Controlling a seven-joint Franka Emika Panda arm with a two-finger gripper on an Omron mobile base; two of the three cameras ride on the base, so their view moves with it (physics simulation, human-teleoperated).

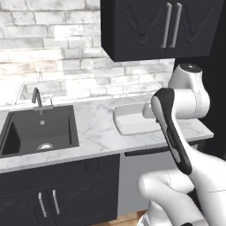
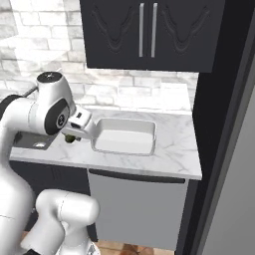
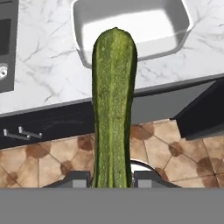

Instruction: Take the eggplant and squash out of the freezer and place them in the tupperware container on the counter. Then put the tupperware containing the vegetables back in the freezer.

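Holding a long green, finely speckled squash (image 3: 113, 109) between its two dark fingertips, the robot's two-finger gripper (image 3: 113, 178) is closed narrowly on the vegetable's near end. At far left sits the black sink basin (image 1: 39, 128) in the white marble counter with grey veins (image 1: 99, 132). Right of it lies the shallow white rectangular tupperware container (image 2: 124, 135), with the squash's far tip reaching over its near rim in the hand view.

White marble counter (image 1: 101, 132), tupperware container (image 1: 132, 119) on it
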